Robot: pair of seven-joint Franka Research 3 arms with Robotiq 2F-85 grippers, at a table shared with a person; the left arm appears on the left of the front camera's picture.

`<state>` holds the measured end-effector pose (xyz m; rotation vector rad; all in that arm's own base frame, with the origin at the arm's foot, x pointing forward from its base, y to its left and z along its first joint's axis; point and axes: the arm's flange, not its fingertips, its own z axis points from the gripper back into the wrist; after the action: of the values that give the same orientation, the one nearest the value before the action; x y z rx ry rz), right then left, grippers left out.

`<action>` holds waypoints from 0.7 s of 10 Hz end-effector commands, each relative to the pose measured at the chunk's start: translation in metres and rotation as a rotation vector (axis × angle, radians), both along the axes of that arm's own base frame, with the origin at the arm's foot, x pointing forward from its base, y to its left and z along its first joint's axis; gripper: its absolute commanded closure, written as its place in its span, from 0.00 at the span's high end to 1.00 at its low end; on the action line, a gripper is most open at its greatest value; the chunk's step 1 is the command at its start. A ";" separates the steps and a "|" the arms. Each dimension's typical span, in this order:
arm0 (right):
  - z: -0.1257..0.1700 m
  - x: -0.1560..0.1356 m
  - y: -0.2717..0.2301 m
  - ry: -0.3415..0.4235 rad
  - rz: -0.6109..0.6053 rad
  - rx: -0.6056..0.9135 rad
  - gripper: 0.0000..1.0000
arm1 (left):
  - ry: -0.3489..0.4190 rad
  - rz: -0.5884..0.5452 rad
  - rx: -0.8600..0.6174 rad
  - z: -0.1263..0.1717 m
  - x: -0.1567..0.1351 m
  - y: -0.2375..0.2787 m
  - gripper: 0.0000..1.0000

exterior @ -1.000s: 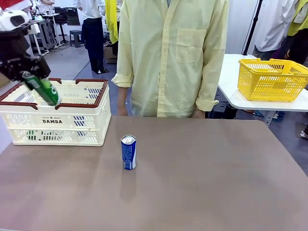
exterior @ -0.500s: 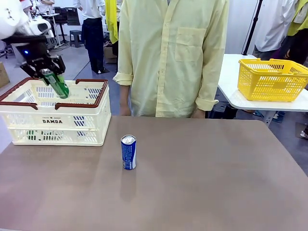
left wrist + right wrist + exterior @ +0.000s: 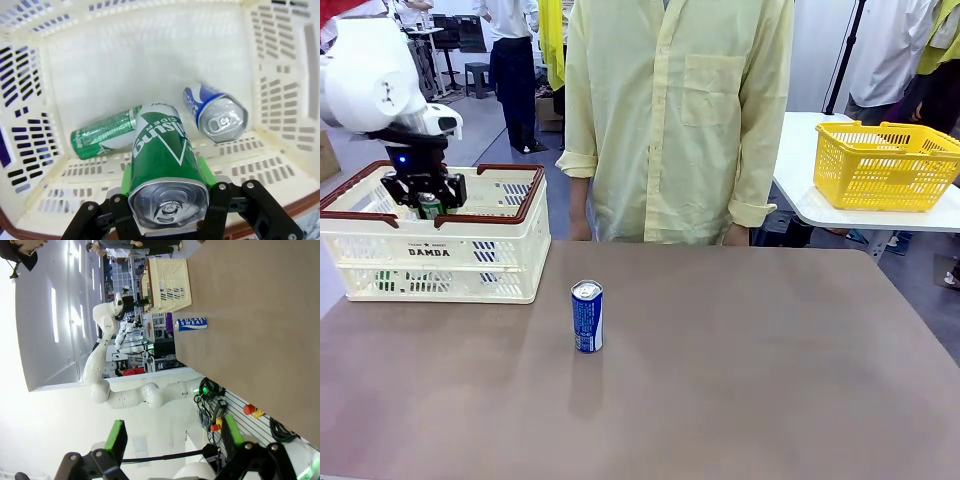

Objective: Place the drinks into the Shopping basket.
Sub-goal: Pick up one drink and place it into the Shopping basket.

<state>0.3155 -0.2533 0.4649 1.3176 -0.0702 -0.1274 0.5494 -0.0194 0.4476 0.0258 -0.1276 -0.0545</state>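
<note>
My left gripper [image 3: 425,197] hangs over the Shopping basket [image 3: 438,262], pointing down and shut on a green drink can [image 3: 430,208]. In the left wrist view that green can [image 3: 161,150] sits between the green pads [image 3: 126,179] of the left gripper [image 3: 166,176], above the basket's floor. On that floor lie a second green can [image 3: 101,136] and a blue can [image 3: 216,112]. Another blue can [image 3: 587,316] stands upright on the table, right of the basket. My right gripper [image 3: 175,437] is open and holds nothing, far from the blue can [image 3: 191,324] and the basket [image 3: 167,286].
A person in a pale yellow shirt [image 3: 675,120] stands at the far edge of the table, right of the basket. A yellow mesh basket [image 3: 885,166] sits on a separate white table at the right. The brown tabletop [image 3: 750,370] is bare to the right of the blue can.
The left gripper has carried the green can from the basket's near left rim rightward over its inside and turned it from tilted to pointing straight down. The blue can has stayed put.
</note>
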 end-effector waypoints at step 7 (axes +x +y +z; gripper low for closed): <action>0.005 -0.002 0.000 0.017 0.008 -0.007 1.00 | -0.011 0.013 -0.027 -0.012 -0.002 0.011 0.87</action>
<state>0.3155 -0.2533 0.4649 1.3176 -0.0702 -0.1274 0.5476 -0.0118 0.4299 0.0255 -0.1289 -0.0415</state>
